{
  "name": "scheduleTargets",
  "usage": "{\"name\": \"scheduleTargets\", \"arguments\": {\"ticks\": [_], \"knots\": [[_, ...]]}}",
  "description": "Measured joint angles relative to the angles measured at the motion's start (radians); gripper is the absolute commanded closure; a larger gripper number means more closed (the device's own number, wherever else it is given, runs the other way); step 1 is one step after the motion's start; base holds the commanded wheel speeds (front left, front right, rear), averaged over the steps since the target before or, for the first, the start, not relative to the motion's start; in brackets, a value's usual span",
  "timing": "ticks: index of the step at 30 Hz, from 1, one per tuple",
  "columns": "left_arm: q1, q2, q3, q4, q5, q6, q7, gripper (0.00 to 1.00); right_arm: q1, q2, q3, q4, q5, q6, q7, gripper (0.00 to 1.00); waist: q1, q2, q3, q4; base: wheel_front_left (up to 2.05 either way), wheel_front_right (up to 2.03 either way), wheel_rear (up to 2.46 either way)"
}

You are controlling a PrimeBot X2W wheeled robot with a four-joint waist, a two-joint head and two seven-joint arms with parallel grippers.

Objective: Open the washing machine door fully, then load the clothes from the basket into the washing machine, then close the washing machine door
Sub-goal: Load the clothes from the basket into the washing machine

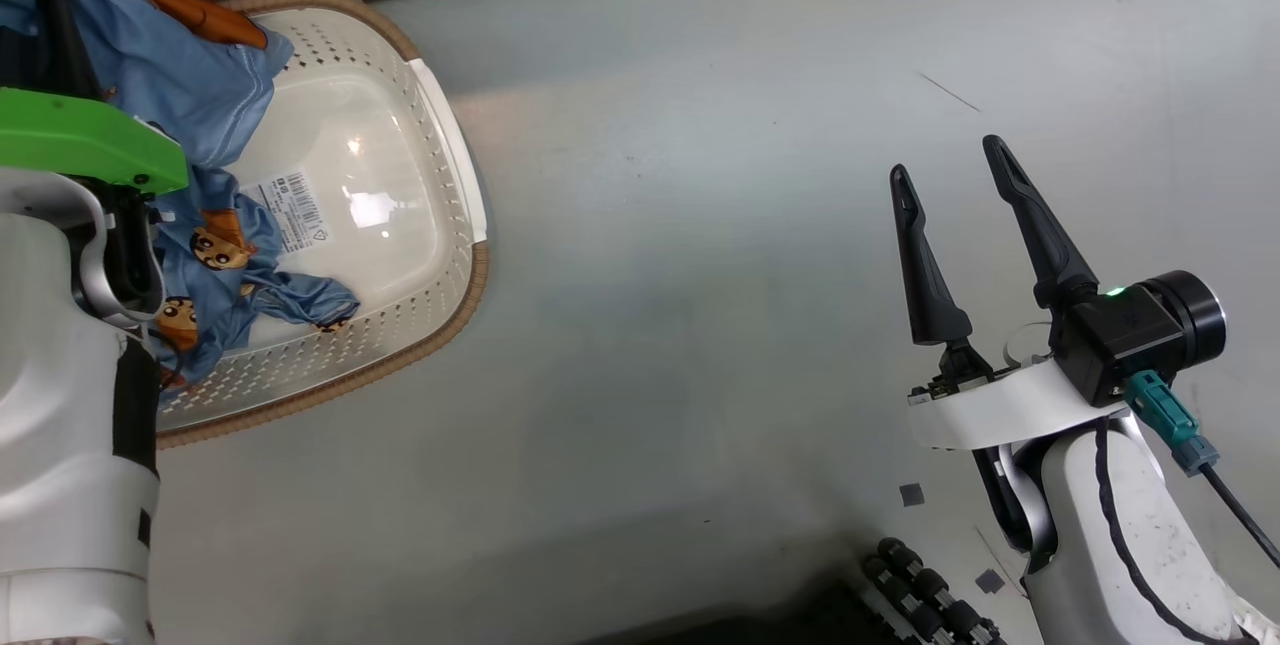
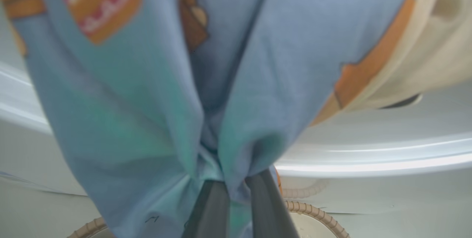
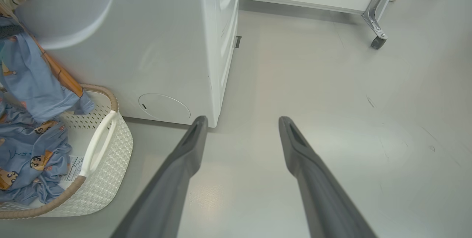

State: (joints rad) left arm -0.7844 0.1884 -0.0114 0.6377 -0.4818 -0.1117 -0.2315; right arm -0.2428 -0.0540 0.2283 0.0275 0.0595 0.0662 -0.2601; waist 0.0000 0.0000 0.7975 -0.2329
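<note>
My left gripper [image 2: 236,193] is shut on a bunch of the clothes [image 2: 147,101], light blue fabric with orange cartoon prints that hangs right in front of its camera. In the head view the clothes [image 1: 200,85] stretch from the upper left down into the basket [image 1: 445,125], past my left arm [image 1: 70,375]. The basket [image 3: 107,134] stands against the washing machine [image 3: 166,46], with more of the clothes [image 3: 29,83] lying in it. My right gripper [image 1: 960,185] is open over bare floor, well to the right. I cannot make out the washing machine door.
A barcode sticker [image 1: 290,210] shows on the basket floor. The washing machine's lower front has a round cover [image 3: 164,106]. A wheeled metal leg [image 3: 378,16] stands far off on the grey floor [image 3: 332,83]. Dark rollers [image 1: 930,585] sit at the bottom of the head view.
</note>
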Motion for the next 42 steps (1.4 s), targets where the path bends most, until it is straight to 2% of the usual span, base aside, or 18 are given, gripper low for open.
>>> {"name": "scheduleTargets", "arguments": {"ticks": [10, 16, 19, 22, 27, 42], "knots": [[0.05, -0.067, 0.075, -0.018, -0.035, 0.015, -0.025, 1.0, 0.0, 0.001, -0.008, 0.017, 0.005, -0.007, 0.0, 0.0, 0.0, 0.0, -0.049, 0.047, 0.0, 0.0, 0.0], [0.072, -0.111, 0.042, -0.161, -0.015, 0.005, -0.025, 1.0, 0.0, 0.001, -0.004, 0.034, 0.011, -0.006, 0.0, 0.0, 0.0, 0.0, -0.096, 0.078, 0.0, 0.0, 0.0], [0.058, -0.111, 0.028, -0.25, 0.0, -0.003, -0.025, 1.0, 0.0, 0.001, 0.025, 0.05, 0.018, 0.004, 0.0, 0.0, 0.0, 0.0, -0.133, 0.089, 0.0, 0.0, 0.0], [0.034, -0.097, 0.01, -0.278, 0.019, -0.003, -0.025, 1.0, 0.002, 0.001, 0.056, 0.054, 0.044, 0.005, 0.0, 0.0, 0.0, 0.0, -0.159, 0.086, 0.0, 0.0, 0.0], [-0.038, -0.027, 0.018, -0.285, 0.036, -0.003, -0.025, 1.0, 0.019, 0.001, 0.1, 0.057, 0.091, 0.005, 0.0, 0.0, 0.0, 0.0, -0.182, 0.051, 0.0, 0.0, 0.0], [-0.208, 0.136, 0.084, -0.134, 0.083, 0.047, 0.103, 1.0, 0.093, 0.009, 0.16, 0.052, 0.151, 0.0, 0.0, 0.0, 0.0, 0.0, -0.179, -0.129, 0.0, 0.0, 0.0]]}}
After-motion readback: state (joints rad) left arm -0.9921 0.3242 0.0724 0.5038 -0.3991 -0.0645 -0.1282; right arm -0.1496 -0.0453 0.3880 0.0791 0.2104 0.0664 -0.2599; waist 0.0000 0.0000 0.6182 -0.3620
